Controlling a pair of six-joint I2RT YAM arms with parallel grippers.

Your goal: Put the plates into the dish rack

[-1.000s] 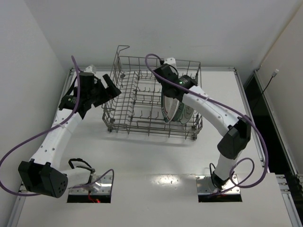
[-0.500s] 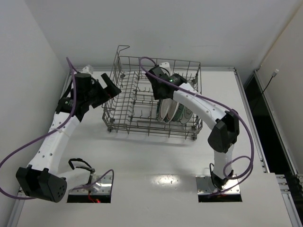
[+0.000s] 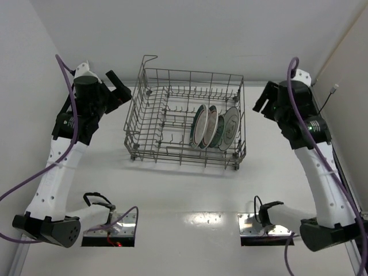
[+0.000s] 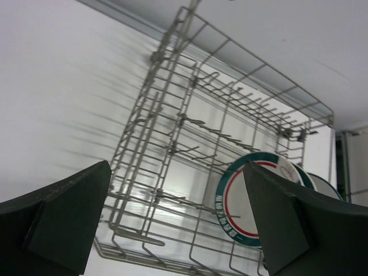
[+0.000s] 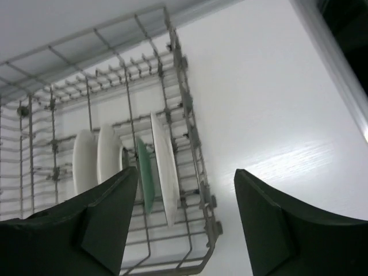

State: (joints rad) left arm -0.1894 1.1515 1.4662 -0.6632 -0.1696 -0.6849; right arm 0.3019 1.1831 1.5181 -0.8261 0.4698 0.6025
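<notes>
The grey wire dish rack point(image 3: 185, 150) sits at the table's middle. Several plates stand upright in its right half: a green-and-red ringed plate point(image 3: 199, 127), a second ringed one point(image 3: 211, 125), a small teal plate point(image 3: 220, 132) and a white plate point(image 3: 232, 127). My left gripper point(image 3: 119, 86) hangs open, left of the rack and apart from it. My right gripper point(image 3: 262, 99) hangs open to the rack's right, holding nothing. In the left wrist view the ringed plate point(image 4: 250, 198) shows between the open gripper point(image 4: 178, 230) fingers. The right wrist view shows the teal plate point(image 5: 144, 178) and the white plate point(image 5: 164, 167) edge-on.
White walls close in the table on the left, back and right. Purple cables loop off both arms. Two arm base plates point(image 3: 109, 225) sit at the near edge. Bare white tabletop point(image 5: 276, 115) lies right of the rack.
My right gripper opened, left a plate standing in the rack and swung out to the right. My left arm drew back to the left and rose.
</notes>
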